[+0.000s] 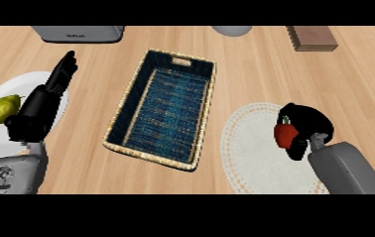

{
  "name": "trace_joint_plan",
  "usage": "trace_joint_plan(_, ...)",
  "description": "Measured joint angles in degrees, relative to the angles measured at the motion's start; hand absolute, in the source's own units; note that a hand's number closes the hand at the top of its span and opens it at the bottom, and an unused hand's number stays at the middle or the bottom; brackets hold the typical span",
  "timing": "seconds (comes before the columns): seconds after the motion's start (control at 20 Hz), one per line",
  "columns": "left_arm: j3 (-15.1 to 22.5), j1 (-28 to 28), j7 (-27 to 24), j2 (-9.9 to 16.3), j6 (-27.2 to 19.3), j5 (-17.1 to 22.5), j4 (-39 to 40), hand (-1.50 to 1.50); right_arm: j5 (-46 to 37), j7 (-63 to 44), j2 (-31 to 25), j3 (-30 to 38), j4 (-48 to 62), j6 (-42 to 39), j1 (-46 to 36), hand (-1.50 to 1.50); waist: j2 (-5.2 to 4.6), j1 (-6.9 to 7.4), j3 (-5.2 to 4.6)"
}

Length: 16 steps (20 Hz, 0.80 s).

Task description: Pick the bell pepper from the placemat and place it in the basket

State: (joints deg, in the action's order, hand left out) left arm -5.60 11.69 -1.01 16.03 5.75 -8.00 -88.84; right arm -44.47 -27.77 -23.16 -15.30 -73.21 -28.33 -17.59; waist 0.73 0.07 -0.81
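The basket [162, 110] lies mid-counter, running from near to far. To its right lies the placemat [256, 147], and over the placemat's right part the right hand [304, 124] curls round the bell pepper [285, 134]. Left of the basket a plate [22, 87] bears a fruit [7, 107], with the left hand [44, 102] above it, fingers straight. Along the far edge stand an appliance [77, 33], a round object [232, 30] and a block [311, 37].

The bell pepper [285, 133] is red with a little green stem on top; it sits over the round white placemat [253, 147], right of the basket [162, 109]. The basket is long, dark blue inside, with a straw-colored rim; it lies just left of the placemat.
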Motion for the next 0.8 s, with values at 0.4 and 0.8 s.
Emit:
trace_joint_plan(0.4,-0.40,0.80,1.02,-0.27,0.00,-0.58,0.18,0.00,-4.46,2.51,-4.45,2.92,-10.19,7.28,5.15,1.50,-0.48,-0.44,0.68)
trace_joint_plan(0.8,-0.71,-0.08,2.19,-0.43,0.23,-0.36,-1.31,0.00,-3.50,0.37,-4.87,10.76,-24.16,13.79,4.67,1.50,-0.31,-0.86,0.80)
